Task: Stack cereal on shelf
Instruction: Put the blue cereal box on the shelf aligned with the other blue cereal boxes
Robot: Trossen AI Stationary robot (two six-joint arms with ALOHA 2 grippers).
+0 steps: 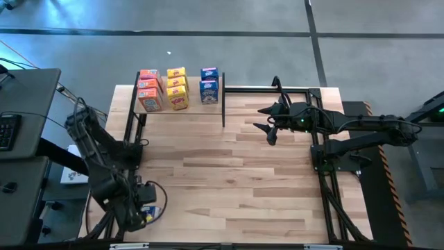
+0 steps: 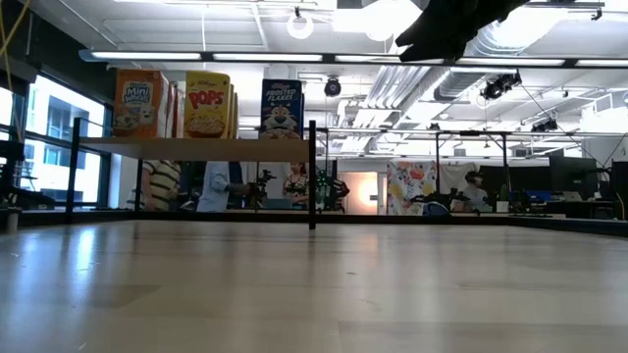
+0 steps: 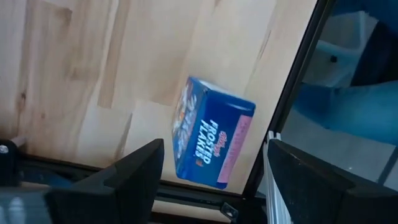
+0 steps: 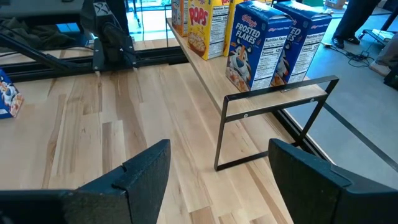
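The shelf (image 1: 208, 110) stands at the table's far left. On it stand orange-red (image 1: 148, 90), yellow (image 1: 177, 88) and blue (image 1: 209, 85) cereal boxes, upright in rows; the low view shows their fronts (image 2: 207, 104). One more blue cereal box (image 3: 211, 140) stands upright on the table near the near-left corner, by the black edge rail. My left gripper (image 3: 214, 146) hangs open above it, pointing down, with a finger on either side and a gap between each finger and the box. My right gripper (image 1: 265, 121) waits open above the table's far right.
Black frame rails run along the table's edges (image 1: 322, 173) and pass close beside the box on the table. A desk with a keyboard (image 1: 14, 125) stands left of the table. The shelf's black end frame (image 4: 273, 118) rises in front of my right gripper. People stand in the room behind (image 2: 211, 186).
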